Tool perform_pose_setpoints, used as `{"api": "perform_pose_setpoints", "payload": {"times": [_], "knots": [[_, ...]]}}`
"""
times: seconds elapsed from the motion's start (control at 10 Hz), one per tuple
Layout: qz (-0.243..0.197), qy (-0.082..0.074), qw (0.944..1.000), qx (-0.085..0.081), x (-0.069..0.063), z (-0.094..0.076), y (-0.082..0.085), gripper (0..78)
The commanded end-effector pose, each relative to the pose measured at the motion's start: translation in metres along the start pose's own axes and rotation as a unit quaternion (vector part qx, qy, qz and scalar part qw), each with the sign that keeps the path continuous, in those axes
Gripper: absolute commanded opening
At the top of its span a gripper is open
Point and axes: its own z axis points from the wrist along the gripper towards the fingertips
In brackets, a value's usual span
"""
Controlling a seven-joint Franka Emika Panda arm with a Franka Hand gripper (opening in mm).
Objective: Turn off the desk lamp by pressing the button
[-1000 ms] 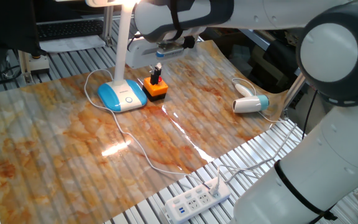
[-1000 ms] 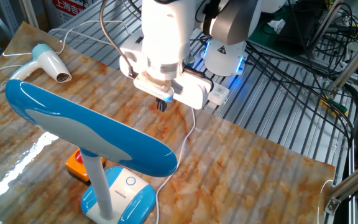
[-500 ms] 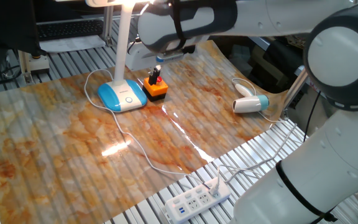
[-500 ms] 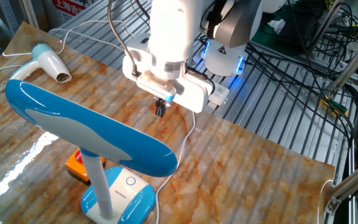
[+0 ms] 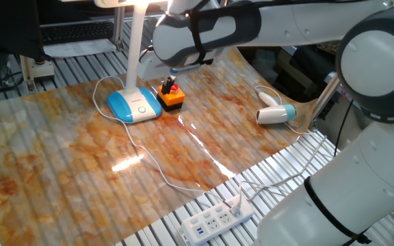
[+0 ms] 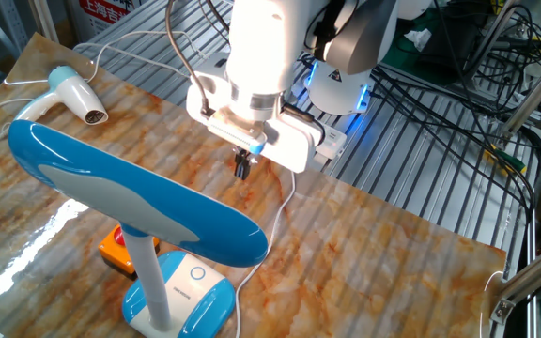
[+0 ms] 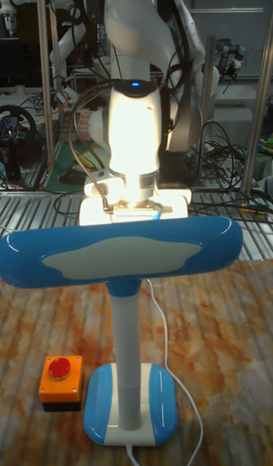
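The desk lamp point(image 5: 134, 104) stands at the back left of the table, with a blue-and-white base, a white stem and a lit head. From the opposite side its blue head point(image 6: 139, 202) fills the foreground. The button point(image 6: 198, 274) is a small ringed circle on the base's white panel. My gripper point(image 6: 242, 167) hangs in the air beyond the lamp, pointing down, its dark fingers together and holding nothing. It is well apart from the button. In the tall view the lamp head point(image 7: 121, 253) hides the fingertips.
An orange box with a red knob point(image 5: 171, 96) sits right beside the lamp base. A white-and-blue hair dryer point(image 5: 277, 114) lies at the right. The lamp's cord point(image 5: 152, 164) runs across the table to a power strip point(image 5: 214, 220) at the front edge.
The gripper has come down slightly and shifted a little toward the lamp since a second ago. Over the last half second it has hardly moved.
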Motion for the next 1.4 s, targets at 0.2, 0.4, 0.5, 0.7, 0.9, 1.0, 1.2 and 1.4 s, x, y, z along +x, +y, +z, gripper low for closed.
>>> {"api": "perform_pose_setpoints", "payload": {"times": [0.2,0.4,0.5,0.7,0.9,1.0,1.2,1.4], "knots": [[0.022,-0.035,0.9991,0.005,-0.006,0.017,0.004,0.0],[0.021,-0.035,0.9991,0.005,-0.01,0.029,0.005,0.0],[0.022,-0.037,0.9991,0.005,-0.011,0.035,0.006,0.0],[0.024,-0.041,0.9989,0.006,-0.012,0.041,0.006,0.0],[0.022,-0.037,0.9991,0.005,-0.014,0.04,0.005,0.0],[0.017,-0.03,0.9994,0.003,-0.014,0.04,0.005,0.0],[0.02,-0.016,0.9997,0.0,-0.014,0.04,0.005,0.0],[0.033,-0.009,0.9994,0.0,-0.014,0.04,0.005,0.0]]}}
